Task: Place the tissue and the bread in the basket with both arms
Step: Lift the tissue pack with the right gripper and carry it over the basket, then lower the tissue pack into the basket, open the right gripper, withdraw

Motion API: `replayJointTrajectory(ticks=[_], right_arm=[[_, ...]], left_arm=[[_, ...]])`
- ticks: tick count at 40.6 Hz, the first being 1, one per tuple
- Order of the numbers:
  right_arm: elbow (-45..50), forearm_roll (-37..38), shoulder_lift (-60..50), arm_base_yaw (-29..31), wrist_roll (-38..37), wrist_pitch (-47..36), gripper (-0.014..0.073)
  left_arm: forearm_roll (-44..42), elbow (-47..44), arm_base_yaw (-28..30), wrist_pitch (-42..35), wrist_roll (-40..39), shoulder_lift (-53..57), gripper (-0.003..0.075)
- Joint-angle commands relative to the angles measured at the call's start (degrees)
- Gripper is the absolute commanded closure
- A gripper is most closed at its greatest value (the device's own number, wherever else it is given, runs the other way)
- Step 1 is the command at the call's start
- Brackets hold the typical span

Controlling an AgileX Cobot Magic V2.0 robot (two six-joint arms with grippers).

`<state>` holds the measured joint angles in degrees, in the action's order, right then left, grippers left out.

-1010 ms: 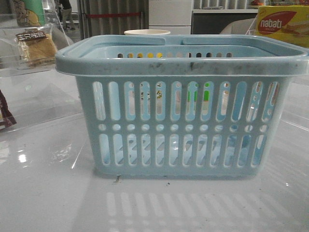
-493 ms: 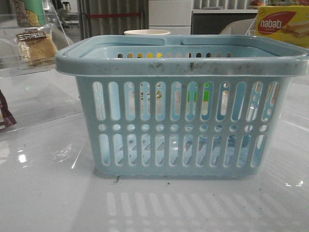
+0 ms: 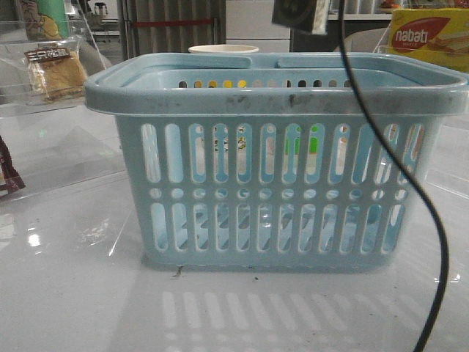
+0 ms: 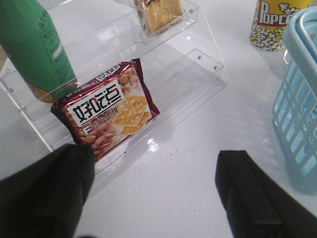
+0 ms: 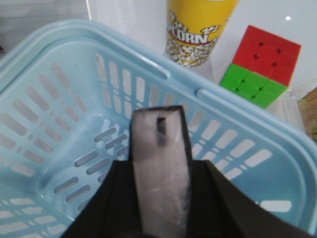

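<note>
The light-blue basket (image 3: pixel 278 191) stands mid-table; it also shows in the left wrist view (image 4: pixel 299 109) and the right wrist view (image 5: pixel 59 124). My right gripper (image 5: pixel 161 171) is shut on the tissue (image 5: pixel 159 148), a dark-edged flat pack held on edge above the basket's inside. In the front view the gripper (image 3: pixel 300 15) shows at the top edge, over the back rim. The bread (image 3: pixel 55 70) lies on the clear shelf at the left, and shows in the left wrist view (image 4: pixel 158 15). My left gripper (image 4: pixel 156 191) is open and empty above the white table, in front of that shelf.
A reddish-brown biscuit packet (image 4: pixel 109 111) and a green can (image 4: pixel 34 49) stand on the clear acrylic shelf (image 4: pixel 198 74). A popcorn cup (image 5: pixel 198 29) and a colour cube (image 5: pixel 260 67) sit behind the basket. A nabati box (image 3: pixel 429 37) is at the back right. A black cable (image 3: pixel 432 220) hangs in front.
My right gripper and its black cable have come into the front view at the top, above the basket. The basket and shelf items have not moved.
</note>
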<state>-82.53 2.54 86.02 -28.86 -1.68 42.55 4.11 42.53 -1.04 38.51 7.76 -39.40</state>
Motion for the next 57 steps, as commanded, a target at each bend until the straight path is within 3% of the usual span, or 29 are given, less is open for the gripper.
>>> replayJointTrajectory(ticks=[1,7,13,18,34,57], right_arm=[[-2.0,0.0,0.7,-0.2,0.1,-1.9,0.0429],[-2.0,0.0,4.4,-0.2,0.1,-0.3,0.041],[-2.0,0.0,7.5,-0.2,0.1,-0.1,0.0207],[-2.0,0.1,8.8,-0.2,0.1,-0.3,0.0091],[-0.5,0.0,-3.2,-0.2,0.1,2.8,0.0085],[22.2,0.0,-35.7,-0.2,1.7,0.4,0.0085]], left_arm=[[0.5,1.5,0.1,-4.0,-0.4,-0.1,0.016],[0.5,1.5,0.1,-4.0,-0.4,-0.1,0.016],[0.5,1.5,0.1,-4.0,-0.4,-0.1,0.016],[0.5,1.5,0.1,-4.0,-0.4,-0.1,0.016],[0.5,1.5,0.1,-4.0,-0.4,-0.1,0.016],[0.5,1.5,0.1,-7.2,-0.4,-2.0,0.0158]])
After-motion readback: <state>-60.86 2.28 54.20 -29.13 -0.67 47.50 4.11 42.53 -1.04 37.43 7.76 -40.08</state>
